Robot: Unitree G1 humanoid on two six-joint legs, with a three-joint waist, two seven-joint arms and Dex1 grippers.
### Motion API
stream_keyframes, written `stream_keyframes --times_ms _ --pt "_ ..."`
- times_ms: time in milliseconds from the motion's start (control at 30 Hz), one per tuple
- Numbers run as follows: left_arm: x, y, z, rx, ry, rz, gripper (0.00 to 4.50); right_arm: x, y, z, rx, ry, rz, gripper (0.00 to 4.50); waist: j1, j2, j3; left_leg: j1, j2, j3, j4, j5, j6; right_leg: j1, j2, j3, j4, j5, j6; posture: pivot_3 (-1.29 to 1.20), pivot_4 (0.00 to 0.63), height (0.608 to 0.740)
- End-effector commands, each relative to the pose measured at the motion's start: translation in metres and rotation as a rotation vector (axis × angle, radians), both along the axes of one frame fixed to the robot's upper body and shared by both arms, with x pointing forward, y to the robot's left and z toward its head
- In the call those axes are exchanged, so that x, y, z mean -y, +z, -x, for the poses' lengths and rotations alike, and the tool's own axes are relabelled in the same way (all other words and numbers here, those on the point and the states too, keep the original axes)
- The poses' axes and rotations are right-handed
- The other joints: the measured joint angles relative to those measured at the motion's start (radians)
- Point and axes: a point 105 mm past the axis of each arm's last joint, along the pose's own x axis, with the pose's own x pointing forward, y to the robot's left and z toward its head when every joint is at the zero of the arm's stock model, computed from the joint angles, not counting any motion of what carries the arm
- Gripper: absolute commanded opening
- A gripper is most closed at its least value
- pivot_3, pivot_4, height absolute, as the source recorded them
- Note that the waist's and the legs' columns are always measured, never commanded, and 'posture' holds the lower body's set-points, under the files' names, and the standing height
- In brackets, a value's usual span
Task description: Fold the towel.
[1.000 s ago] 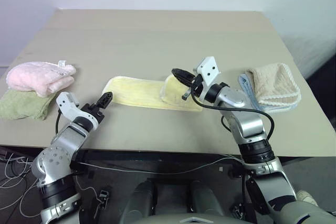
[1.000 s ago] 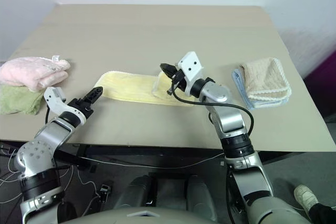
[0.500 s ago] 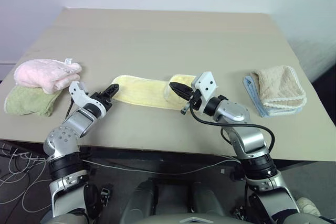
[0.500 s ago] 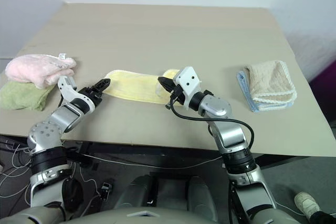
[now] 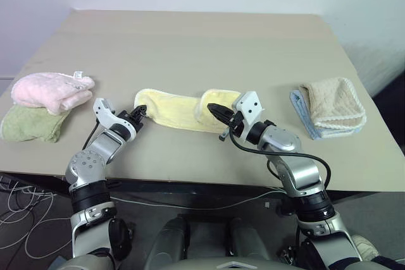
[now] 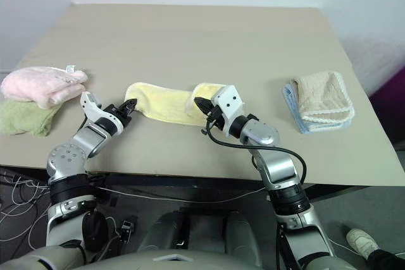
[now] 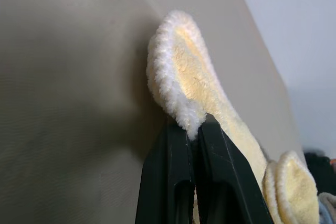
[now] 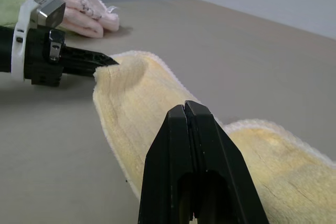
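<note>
Left eye view gives no readable writing anywhere; a small white tag [image 5: 77,74] sticks up from the pink towel [image 5: 50,90], but nothing on it can be made out.

The towel [image 5: 174,109] is a long pale yellow terry strip with a lighter, fluffier hem, lying across the near middle of the table [image 5: 202,49]. Its left end is pinched up off the surface and its right end lies folded over below the right gripper [image 5: 211,107].

The left gripper [image 5: 141,113] is clenched on the hem at the towel's left end; the left wrist view shows both black fingers [image 7: 173,166] pressed together with the white edge squeezed between them. The right gripper is clamped tight with its fingers meeting, its tip hovering above the folded right end of the towel; no cloth is caught between them.

At the far left the pink towel rests on a green towel [image 5: 28,124]. At the right a beige towel [image 5: 333,104] with a white scalloped edge sits folded on a pale blue cloth [image 5: 304,115], well apart from the yellow one.
</note>
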Motion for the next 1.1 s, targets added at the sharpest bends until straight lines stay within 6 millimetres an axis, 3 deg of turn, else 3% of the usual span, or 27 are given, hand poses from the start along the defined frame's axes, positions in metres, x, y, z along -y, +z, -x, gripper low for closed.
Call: stream_keyframes --times_ms 33,200,433,567,800,967,1100 --pt "-0.027 0.033 -0.002 0.113 0.051 -0.048 0.01 0.005 0.009 0.003 0.038 -0.014 -0.006 0.0 -0.008 0.0 0.0 0.0 0.0 0.0 0.0 0.0 0.0 0.0 0.0 0.0 0.0 0.0 0.0 0.0 0.15 0.74" --pt "-0.043 0.067 0.0 0.207 0.057 -0.164 0.01 0.013 0.004 0.003 0.027 -0.04 0.004 0.0 -0.016 0.0 0.0 0.0 0.0 0.0 -0.001 0.0 0.0 -0.001 0.0 0.0 0.0 0.0 0.0 0.0 0.15 0.74" --pt "-0.021 0.09 0.0 0.298 -0.061 -0.312 0.01 0.024 -0.001 -0.001 0.013 -0.085 0.01 0.0 -0.015 0.0 0.0 0.0 0.0 0.0 -0.001 0.0 0.0 -0.001 0.0 0.0 0.0 0.0 0.0 0.0 0.15 0.74" --pt "0.025 0.099 -0.002 0.388 -0.225 -0.42 0.01 0.033 -0.005 -0.007 -0.003 -0.136 0.014 0.0 -0.012 0.0 0.0 0.0 0.0 0.0 -0.001 0.0 0.0 0.0 0.0 0.0 0.0 0.0 0.0 0.0 0.15 0.74" --pt "0.146 0.098 0.023 0.554 -0.637 -0.596 0.01 0.07 -0.013 -0.031 -0.014 -0.348 0.026 0.0 -0.014 0.0 0.0 0.0 0.0 0.001 -0.002 0.0 0.0 0.0 0.0 0.001 -0.001 0.0 0.0 0.0 0.15 0.74" --pt "0.192 0.089 0.032 0.606 -0.769 -0.712 0.01 0.102 -0.012 -0.041 -0.01 -0.495 -0.002 0.0 -0.02 0.001 0.001 0.0 0.001 0.003 -0.003 0.0 0.0 -0.002 0.001 0.004 0.0 0.0 0.0 0.0 0.15 0.74" --pt "0.211 0.079 0.025 0.602 -0.801 -0.781 0.01 0.115 -0.008 -0.042 0.0 -0.554 -0.024 0.0 -0.016 0.001 0.001 0.0 0.0 0.003 -0.002 0.0 0.0 -0.001 0.001 0.004 0.0 0.0 0.0 0.0 0.15 0.74"
